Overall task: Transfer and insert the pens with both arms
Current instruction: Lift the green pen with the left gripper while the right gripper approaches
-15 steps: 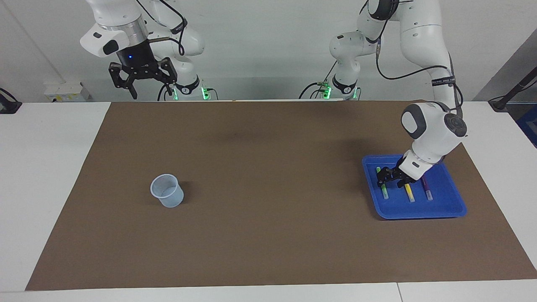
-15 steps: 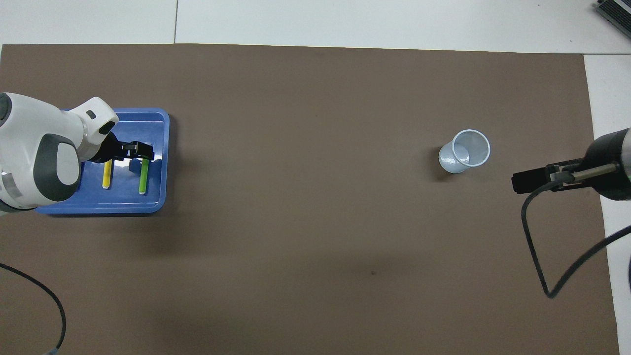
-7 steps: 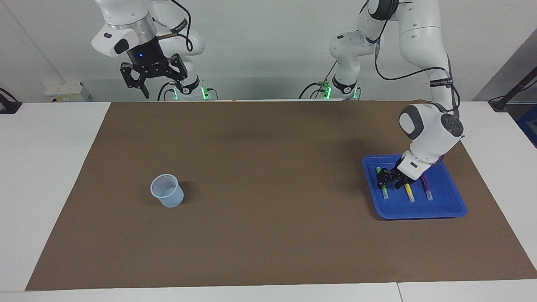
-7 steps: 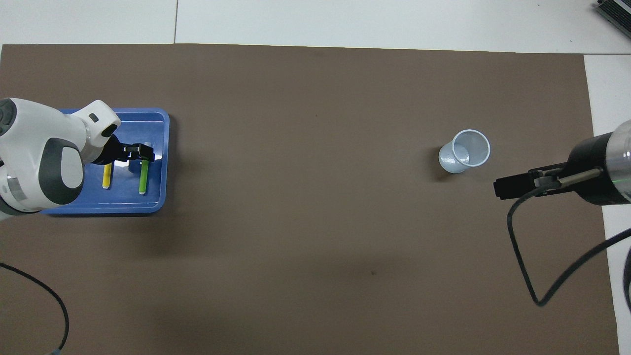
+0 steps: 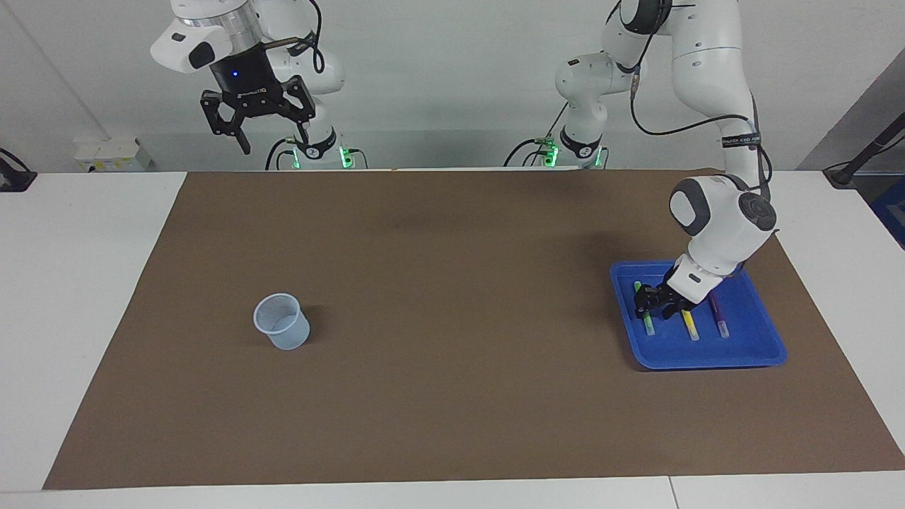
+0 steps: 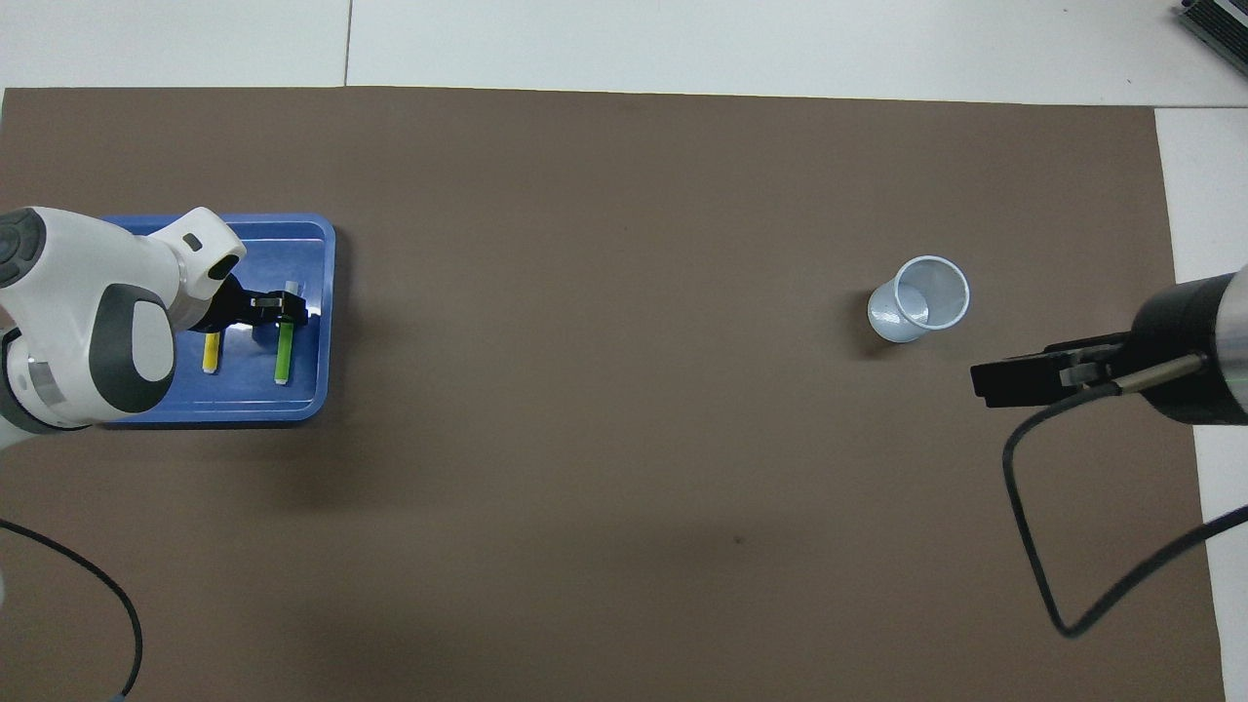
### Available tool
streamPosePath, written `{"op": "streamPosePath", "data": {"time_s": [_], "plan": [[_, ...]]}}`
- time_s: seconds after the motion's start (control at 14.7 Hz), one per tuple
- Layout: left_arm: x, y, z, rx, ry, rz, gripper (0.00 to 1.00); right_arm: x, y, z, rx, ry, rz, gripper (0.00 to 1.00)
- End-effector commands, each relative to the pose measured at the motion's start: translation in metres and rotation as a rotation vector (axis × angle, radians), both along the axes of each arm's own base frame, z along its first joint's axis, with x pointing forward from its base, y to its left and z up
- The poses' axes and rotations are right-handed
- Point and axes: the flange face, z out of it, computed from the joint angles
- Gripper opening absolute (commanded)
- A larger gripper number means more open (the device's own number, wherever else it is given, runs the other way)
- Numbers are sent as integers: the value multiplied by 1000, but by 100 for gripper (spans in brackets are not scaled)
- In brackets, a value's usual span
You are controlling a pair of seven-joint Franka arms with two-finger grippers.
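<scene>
A green pen, a yellow pen and a purple pen lie side by side in a blue tray at the left arm's end of the table. My left gripper is down in the tray at the green pen, open, with its jaws on either side of the pen's upper part. In the overhead view the yellow pen shows, and the left arm hides the purple one. My right gripper is open and empty, high over the right arm's end of the brown mat; it also shows in the overhead view.
A pale translucent cup stands upright on the brown mat toward the right arm's end; it also shows in the overhead view. The right arm's black cable hangs in a loop over the mat.
My right gripper has risen and swung toward the middle of the table. My left gripper has settled slightly lower at the green pen. The pens and cup have not moved.
</scene>
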Motion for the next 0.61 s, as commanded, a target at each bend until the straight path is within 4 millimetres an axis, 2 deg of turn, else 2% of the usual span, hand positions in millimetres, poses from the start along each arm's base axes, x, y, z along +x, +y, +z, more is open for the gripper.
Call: {"op": "streamPosePath", "data": {"time_s": [0.0, 0.07, 0.14, 0.2, 0.41, 0.48, 0.55], "plan": [[-4, -1, 0, 3, -16, 10, 53, -3, 7, -28, 60, 42, -43, 100], [-4, -1, 0, 3, -16, 10, 48, 1, 10, -33, 72, 23, -56, 100], [-5, -1, 0, 3, -15, 8, 42, 5, 8, -49, 115, 42, -63, 100], [-5, -1, 0, 4, -14, 7, 37, 7, 10, -53, 202, 43, -99, 100], [-5, 0, 0, 3, -14, 8, 31, 9, 27, -52, 229, 15, -183, 100], [-5, 0, 1, 3, -14, 9, 24, 9, 28, -52, 231, 20, -202, 100], [-5, 0, 0, 2, -10, 10, 10, 10, 28, -54, 231, 24, -209, 100]]}}
